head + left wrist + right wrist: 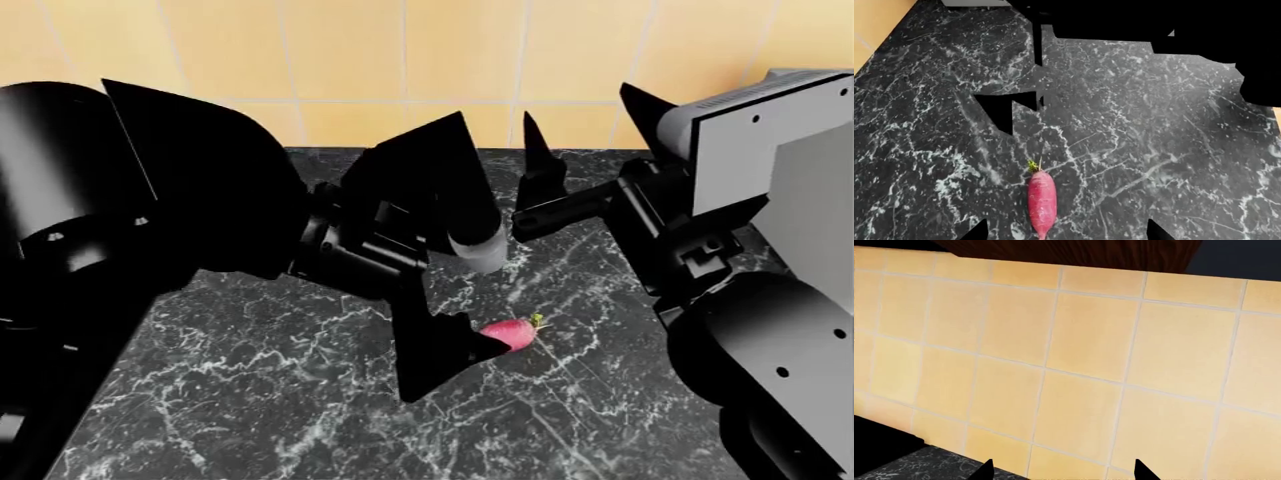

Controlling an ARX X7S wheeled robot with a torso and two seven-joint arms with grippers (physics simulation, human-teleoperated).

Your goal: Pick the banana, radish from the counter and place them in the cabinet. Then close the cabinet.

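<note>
Head view: radish point(511, 333) lies on counter point(267, 400), left gripper point(1067, 235) spread over it, ungrasped. Right gripper point(1064, 471) parted, empty. Banana unseen; placing remains.

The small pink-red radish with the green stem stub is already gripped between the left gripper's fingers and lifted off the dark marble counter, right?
Not quite. The small pink-red radish with the green stem stub lies on the dark marble counter, ungripped. The left wrist view shows the left gripper open above it, fingertips well apart.

Pink-red radish point(509, 333) with a green stem stub; black marble counter point(1154, 150) veined white; pale orange wall tiles point(1087, 350) with light grout; seemingly dark brown cabinet point(1074, 252).
</note>
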